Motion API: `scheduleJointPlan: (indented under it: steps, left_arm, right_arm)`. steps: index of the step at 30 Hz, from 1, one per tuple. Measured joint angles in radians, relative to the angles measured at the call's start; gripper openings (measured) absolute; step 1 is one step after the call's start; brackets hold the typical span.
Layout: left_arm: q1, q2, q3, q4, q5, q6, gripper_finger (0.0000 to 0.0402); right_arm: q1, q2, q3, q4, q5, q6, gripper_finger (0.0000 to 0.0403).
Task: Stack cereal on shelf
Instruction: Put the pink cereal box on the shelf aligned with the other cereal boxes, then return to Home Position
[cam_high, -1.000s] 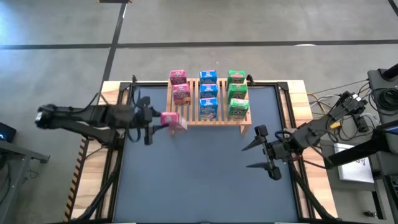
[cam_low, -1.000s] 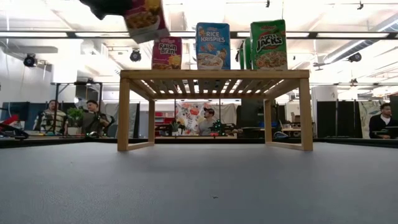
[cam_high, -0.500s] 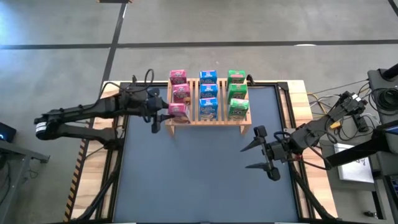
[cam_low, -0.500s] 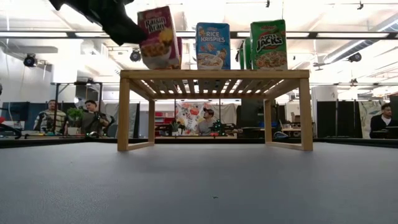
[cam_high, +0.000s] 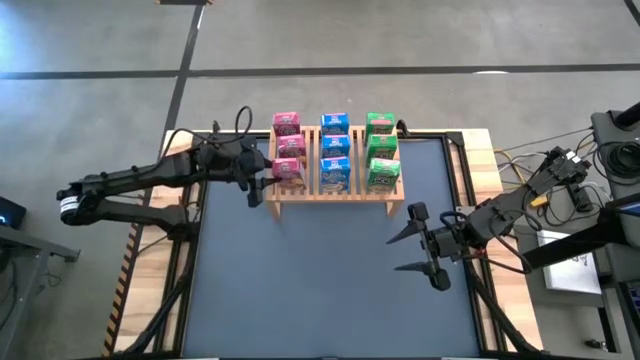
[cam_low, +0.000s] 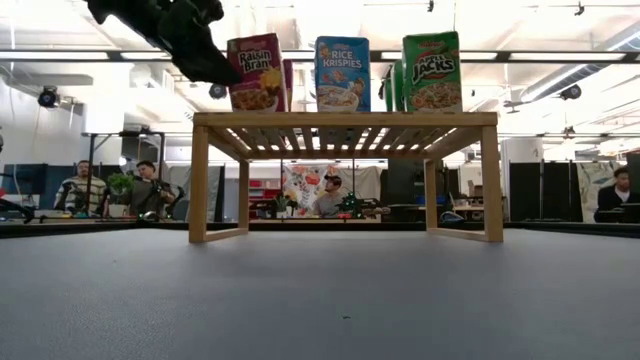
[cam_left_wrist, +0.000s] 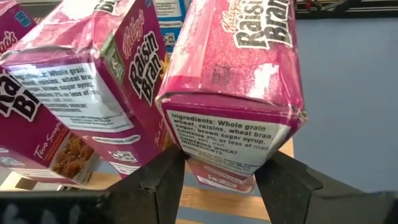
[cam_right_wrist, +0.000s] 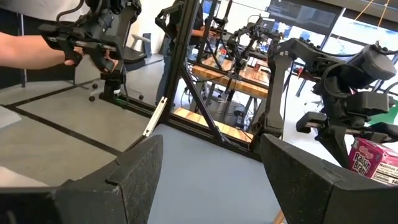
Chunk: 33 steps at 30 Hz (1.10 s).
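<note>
The wooden slatted rack stands on the dark table. On it, two pink boxes, three blue boxes and three green boxes stand in rows. My left gripper is at the rack's near left corner, shut on the third pink box, which also shows in the low view and the left wrist view. My right gripper hangs open over the table's right side, near the rack's right end, touching nothing. My left gripper pinches the pink box between its two fingers, one on each broad face, beside the narrow ingredients panel. The fingers come slanting down from the table's left. The box stands nearly upright with its bottom edge at the rack's top slats.
The rack's legs leave open room beneath it. Bare dark table lies on the near side of the rack. Black frame rails run along the table's sides. People sit in the room beyond, and an arm shows in the right wrist view.
My left gripper has carried the pink box toward the far edge and right, from beside the rack onto its near left corner. The box has come down and turned from tilted to nearly upright. My right arm has kept still.
</note>
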Motion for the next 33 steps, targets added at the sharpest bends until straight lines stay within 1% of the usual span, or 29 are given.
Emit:
scheduleJointPlan:
  steps: [3,9,12,16,19,22,24,26,29,30,33]
  left_arm:
    - [0.0,0.0,0.0,-0.013,0.0,-0.002,0.0179]
    - [0.0,-0.004,0.0,-0.032,-0.001,-0.011,0.0223]
    - [0.0,-0.012,0.015,-0.07,0.0,-0.017,0.0244]
    - [0.0,-0.029,0.085,-0.199,-0.001,-0.035,0.0257]
    - [-0.001,-0.053,0.148,-0.327,0.0,-0.054,0.0255]
    - [-0.01,-0.112,0.166,-0.369,0.027,-0.087,0.024]
    - [-0.025,-0.177,0.13,-0.317,0.089,-0.097,0.0221]
    - [-0.049,-0.257,0.072,-0.251,0.119,-0.108,0.0195]
    - [-0.083,-0.39,-0.044,-0.13,0.1,-0.136,0.0145]
    - [-0.091,-0.43,-0.087,-0.087,0.09,-0.15,0.0127]
    - [-0.103,-0.541,-0.211,0.021,0.089,-0.18,0.0074]
  right_arm:
    - [0.0,0.0,0.0,0.0,0.0,0.0,0.0258]
    - [0.0,0.0,0.0,0.0,0.0,-0.001,0.0258]
    - [0.0,0.0,0.0,0.0,0.0,-0.001,0.0258]
    - [0.0,-0.015,0.0,-0.009,0.0,-0.025,0.0258]
    - [-0.006,-0.073,-0.001,-0.044,0.003,-0.039,0.0258]
    - [-0.022,-0.167,-0.001,-0.128,0.04,-0.031,0.0258]
    - [-0.032,-0.235,-0.013,-0.177,0.053,-0.004,0.0258]
    - [-0.034,-0.3,-0.042,-0.217,0.053,0.02,0.0258]
    - [-0.034,-0.422,-0.116,-0.253,0.057,0.034,0.0258]
    - [-0.034,-0.465,-0.148,-0.255,0.076,0.035,0.0258]
    - [-0.034,-0.585,-0.241,-0.254,0.189,0.036,0.0258]
